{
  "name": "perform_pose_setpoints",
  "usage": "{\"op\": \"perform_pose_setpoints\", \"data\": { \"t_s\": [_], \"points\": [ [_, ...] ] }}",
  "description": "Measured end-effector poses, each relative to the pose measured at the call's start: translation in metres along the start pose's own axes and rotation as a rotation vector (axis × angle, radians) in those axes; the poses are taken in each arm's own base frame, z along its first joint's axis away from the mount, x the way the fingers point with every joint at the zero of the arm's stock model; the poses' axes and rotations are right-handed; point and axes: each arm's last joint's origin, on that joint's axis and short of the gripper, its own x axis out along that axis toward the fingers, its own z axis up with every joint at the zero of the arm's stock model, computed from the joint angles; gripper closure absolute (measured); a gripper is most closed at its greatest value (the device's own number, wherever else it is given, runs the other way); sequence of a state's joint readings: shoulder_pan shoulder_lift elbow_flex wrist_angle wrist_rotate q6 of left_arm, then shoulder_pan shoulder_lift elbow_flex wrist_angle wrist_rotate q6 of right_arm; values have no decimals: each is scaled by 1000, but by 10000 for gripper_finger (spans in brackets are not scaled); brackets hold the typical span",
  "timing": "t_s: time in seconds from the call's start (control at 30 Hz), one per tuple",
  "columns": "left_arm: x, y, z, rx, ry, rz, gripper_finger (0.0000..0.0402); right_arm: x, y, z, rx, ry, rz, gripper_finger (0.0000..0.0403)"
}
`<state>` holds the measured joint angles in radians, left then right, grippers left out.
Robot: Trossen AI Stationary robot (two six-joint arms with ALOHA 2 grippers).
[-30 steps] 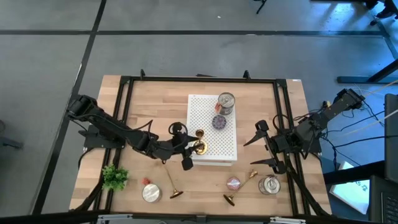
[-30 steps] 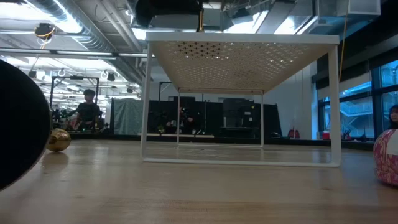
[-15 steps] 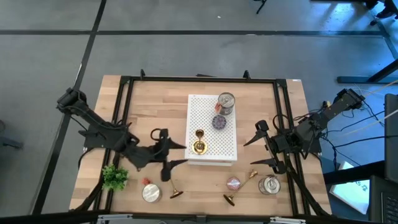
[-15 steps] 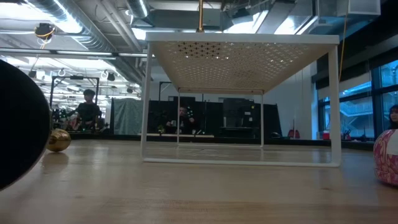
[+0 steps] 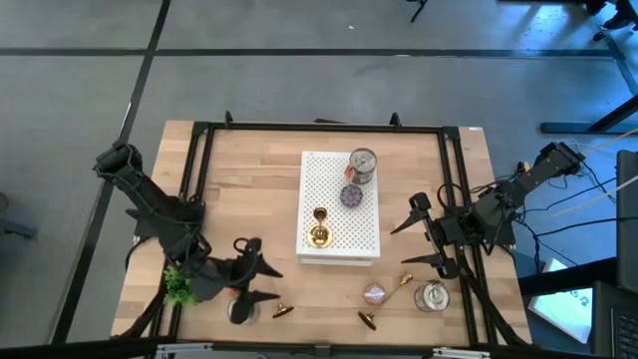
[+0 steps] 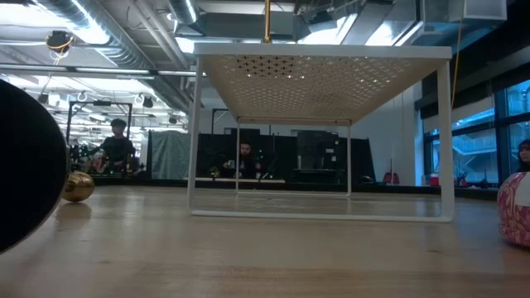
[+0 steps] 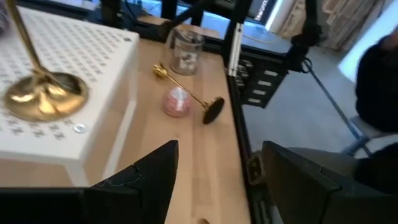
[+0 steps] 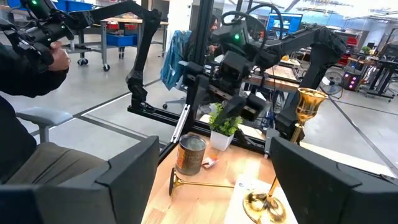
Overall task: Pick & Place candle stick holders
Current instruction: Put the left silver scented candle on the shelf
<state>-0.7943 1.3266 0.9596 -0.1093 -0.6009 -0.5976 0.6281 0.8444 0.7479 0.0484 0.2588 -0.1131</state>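
One gold candle stick holder (image 5: 319, 230) stands upright by its round base on the white perforated stand (image 5: 340, 244); its base (image 7: 42, 96) also shows in the left wrist view. A second candle stick holder (image 5: 386, 299) lies on its side near the table's front right. A third candle stick holder (image 5: 282, 310) lies at the front left. My left gripper (image 5: 266, 281) hovers open just behind and left of that one, with nothing between its fingers. At the table's right edge my right gripper (image 5: 423, 239) waits open, clear of everything.
A silver tin (image 5: 362, 165) and a purple disc (image 5: 350, 195) sit on the stand's far end. Another tin (image 5: 432, 296) and a pink disc (image 5: 374, 293) lie front right. A third tin (image 5: 239, 310), a small red thing (image 5: 234, 292) and a green plant (image 5: 182, 284) crowd the front left.
My left gripper has drawn back from the upright holder on the stand, swinging toward the table's left and near edge, and has turned toward the front. The holder stays standing on the stand.
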Motion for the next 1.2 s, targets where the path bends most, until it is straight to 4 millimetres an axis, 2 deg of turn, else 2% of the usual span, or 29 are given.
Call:
{"op": "perform_pose_setpoints", "data": {
  "t_s": [0.27, 0.43, 0.63, 0.83, 1.07, 1.2],
  "points": [
    [-5, -10, -8, -98, 78, -108, 186, 0, 0, 0, 19, 0, 1, 93],
    [-15, -19, -20, -201, 153, -131, 200, 0, 0, 0, 72, 1, 0, 93],
    [-29, -25, -48, -366, 295, -37, 210, 0, 0, 0, 75, 2, 0, 93],
    [-33, -23, -69, -469, 389, 88, 210, 0, 0, 0, 75, 3, 1, 93],
    [-39, -13, -79, -524, 453, 230, 222, 0, 0, 0, 106, 3, -1, 93],
    [-43, -14, -76, -525, 517, 299, 227, 0, 0, 0, 115, 4, -1, 93]
  ]
}}
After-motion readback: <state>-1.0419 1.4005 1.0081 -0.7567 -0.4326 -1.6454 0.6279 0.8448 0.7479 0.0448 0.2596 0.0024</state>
